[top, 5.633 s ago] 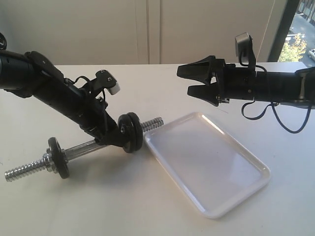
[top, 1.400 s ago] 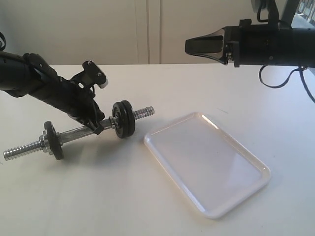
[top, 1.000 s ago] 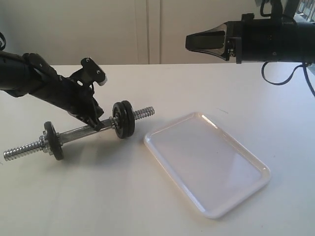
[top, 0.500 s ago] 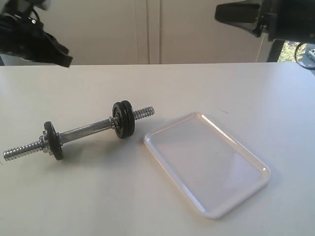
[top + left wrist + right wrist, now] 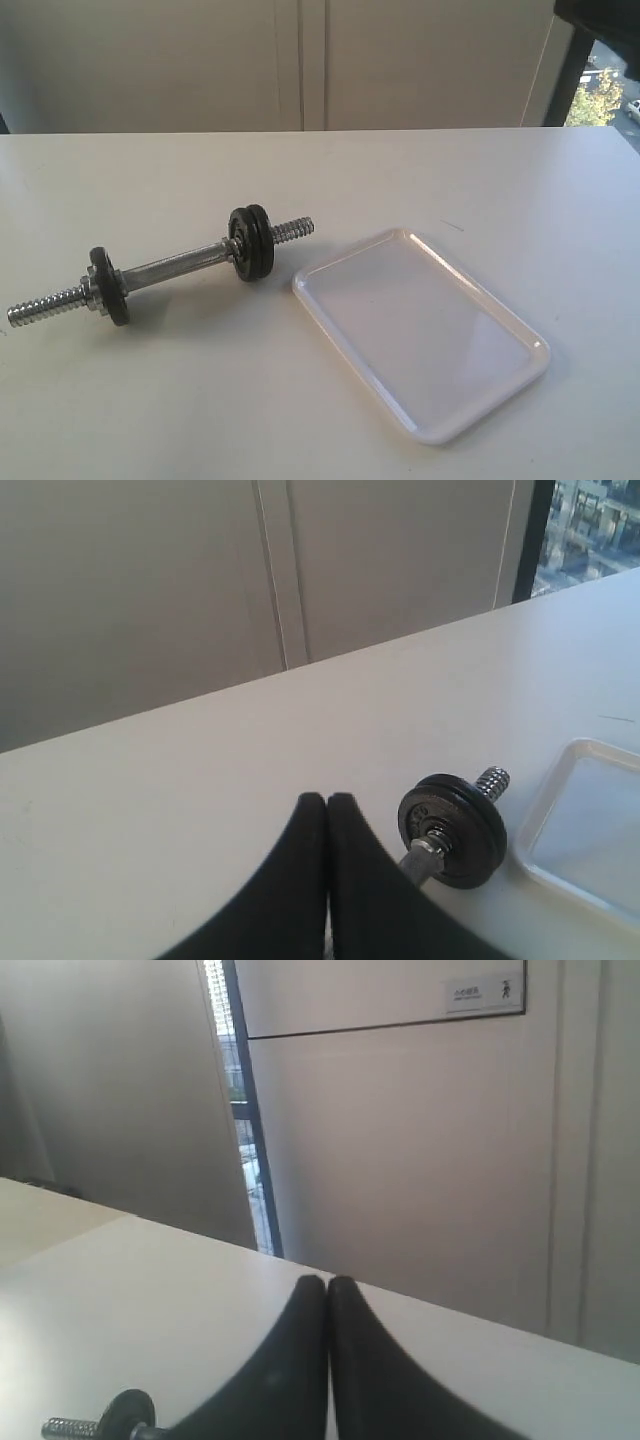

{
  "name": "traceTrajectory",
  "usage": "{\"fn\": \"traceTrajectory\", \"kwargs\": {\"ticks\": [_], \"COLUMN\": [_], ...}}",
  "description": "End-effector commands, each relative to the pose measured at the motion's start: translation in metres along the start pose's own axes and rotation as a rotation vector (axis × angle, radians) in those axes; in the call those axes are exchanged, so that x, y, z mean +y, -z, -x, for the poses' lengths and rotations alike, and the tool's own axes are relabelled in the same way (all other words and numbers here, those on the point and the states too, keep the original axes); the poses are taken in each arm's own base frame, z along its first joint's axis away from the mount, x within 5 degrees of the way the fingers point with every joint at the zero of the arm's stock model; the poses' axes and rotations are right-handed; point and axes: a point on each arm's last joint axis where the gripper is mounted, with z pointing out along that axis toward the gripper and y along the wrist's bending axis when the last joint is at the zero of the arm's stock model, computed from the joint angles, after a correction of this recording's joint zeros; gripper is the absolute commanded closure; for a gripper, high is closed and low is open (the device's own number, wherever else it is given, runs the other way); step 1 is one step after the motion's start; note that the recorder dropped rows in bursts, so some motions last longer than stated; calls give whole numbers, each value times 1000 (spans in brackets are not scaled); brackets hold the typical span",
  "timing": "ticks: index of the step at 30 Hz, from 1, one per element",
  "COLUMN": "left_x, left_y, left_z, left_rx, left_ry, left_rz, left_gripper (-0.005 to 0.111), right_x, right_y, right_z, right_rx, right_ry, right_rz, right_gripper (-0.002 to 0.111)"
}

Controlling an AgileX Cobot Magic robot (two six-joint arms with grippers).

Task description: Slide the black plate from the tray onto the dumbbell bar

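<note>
The dumbbell bar lies on the table left of the tray, which holds nothing. Two discs sit pressed together near the bar's tray-side end. The outer, deeper black one is the black plate, and in the left wrist view the black plate shows behind a greyer disc. A third disc sits near the other end. My left gripper is shut on nothing, high above the table and apart from the bar. My right gripper is also shut and holds nothing. Only part of my right gripper appears in the exterior view.
The bar's threaded tip points toward the tray's corner. The right wrist view catches one disc and a threaded end low in frame. A dark shape fills the exterior view's top right corner.
My left gripper shut and rose away up-left out of the exterior view. The right arm rose almost out at top right. The bar settled and lies still.
</note>
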Motion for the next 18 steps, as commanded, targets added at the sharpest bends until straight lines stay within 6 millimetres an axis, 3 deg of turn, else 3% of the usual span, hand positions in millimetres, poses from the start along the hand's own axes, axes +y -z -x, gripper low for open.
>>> {"fn": "traceTrajectory", "kwargs": {"ticks": [1, 8, 11, 18], "left_x": [-7, -11, -11, -11], "left_y": [29, 45, 45, 45], "left_z": [-18, -23, -23, -23], "left_rx": [-54, -93, -93, -93], "left_ry": [19, 11, 11, 11], "left_rz": [5, -3, -3, -3], "left_gripper": [107, 107, 107, 107], "right_x": [19, 45, 45, 45], "right_y": [20, 36, 36, 36], "right_z": [-8, -14, -14, -14], "right_rx": [36, 98, 99, 99], "right_ry": [14, -31, -137, -137], "right_rz": [-37, 43, 39, 39], "right_gripper": [108, 108, 108, 108]}}
